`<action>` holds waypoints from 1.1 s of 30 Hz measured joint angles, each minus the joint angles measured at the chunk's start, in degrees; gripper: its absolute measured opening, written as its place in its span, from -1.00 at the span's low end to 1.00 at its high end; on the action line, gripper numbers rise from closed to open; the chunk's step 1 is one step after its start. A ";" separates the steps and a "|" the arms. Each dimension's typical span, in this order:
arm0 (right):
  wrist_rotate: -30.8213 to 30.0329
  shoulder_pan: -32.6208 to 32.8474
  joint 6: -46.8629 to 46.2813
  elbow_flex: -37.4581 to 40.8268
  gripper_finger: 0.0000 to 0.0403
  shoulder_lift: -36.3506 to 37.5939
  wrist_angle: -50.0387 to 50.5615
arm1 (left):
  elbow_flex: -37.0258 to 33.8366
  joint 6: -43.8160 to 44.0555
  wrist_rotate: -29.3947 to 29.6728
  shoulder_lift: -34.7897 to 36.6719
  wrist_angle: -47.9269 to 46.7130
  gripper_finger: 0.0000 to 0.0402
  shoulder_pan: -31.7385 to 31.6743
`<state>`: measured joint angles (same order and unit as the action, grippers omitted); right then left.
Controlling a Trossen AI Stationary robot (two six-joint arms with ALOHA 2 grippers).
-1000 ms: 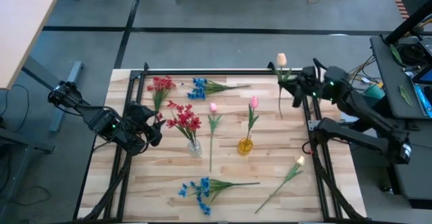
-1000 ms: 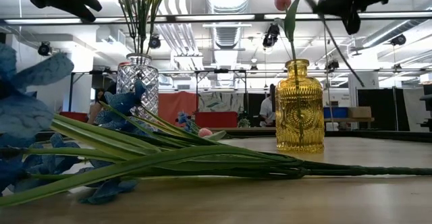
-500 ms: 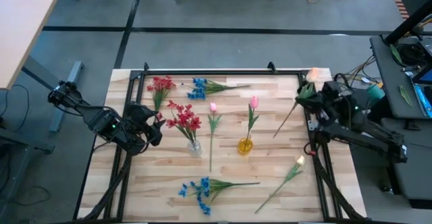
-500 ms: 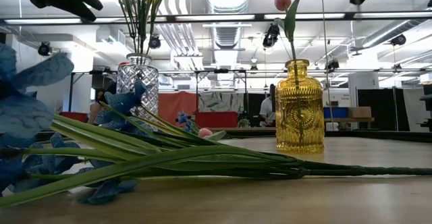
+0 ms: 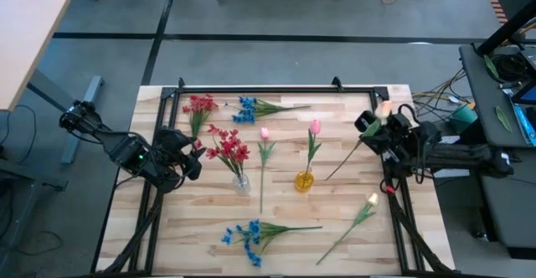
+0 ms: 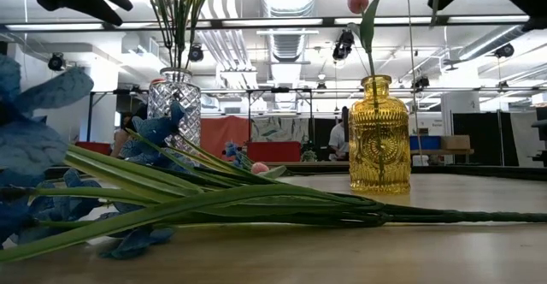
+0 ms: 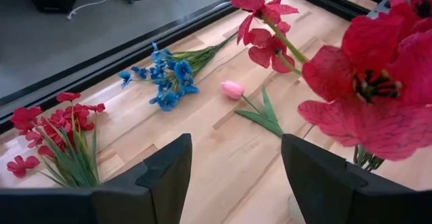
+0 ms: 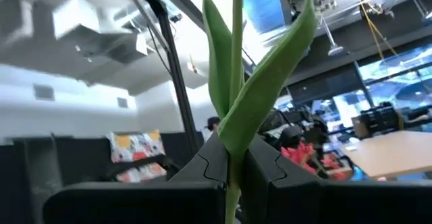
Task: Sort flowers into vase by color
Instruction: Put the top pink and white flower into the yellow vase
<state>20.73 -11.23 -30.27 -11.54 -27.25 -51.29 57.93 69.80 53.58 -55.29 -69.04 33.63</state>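
High view showed red sprays (image 5: 228, 147) and a pink tulip (image 5: 315, 128) already vased, the right gripper (image 5: 374, 131) clenched on a cream tulip (image 5: 383, 109), the left gripper (image 5: 191, 157) released, six stems left.

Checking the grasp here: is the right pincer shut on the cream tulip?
Shut on it. The right pincer clamps the cream tulip by its green stem, lifted above the table.

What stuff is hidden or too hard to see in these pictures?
- Right gripper: wrist view shows its held tulip's stem and leaves; the bud is cut off by the top edge.
- Clear vase: low view cuts off the red blossoms at the top.
- Left gripper: wrist view, red blossoms hide the vase below.
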 joint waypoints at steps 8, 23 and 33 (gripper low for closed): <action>-3.49 5.02 7.57 -4.19 -0.94 -8.10 0.17 | 0.00 0.04 1.11 0.00 1.11 0.06 0.01; -7.45 8.26 14.53 -9.60 -0.94 -20.13 0.63 | 0.00 0.00 0.98 0.00 1.19 0.06 -0.01; -7.39 8.33 17.26 -10.77 -0.94 -21.57 3.02 | 0.00 -0.22 0.96 0.00 1.14 0.06 -0.01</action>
<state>13.34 -2.89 -13.01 -22.31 -48.82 -48.27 57.93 69.58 54.54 -55.29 -67.90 33.63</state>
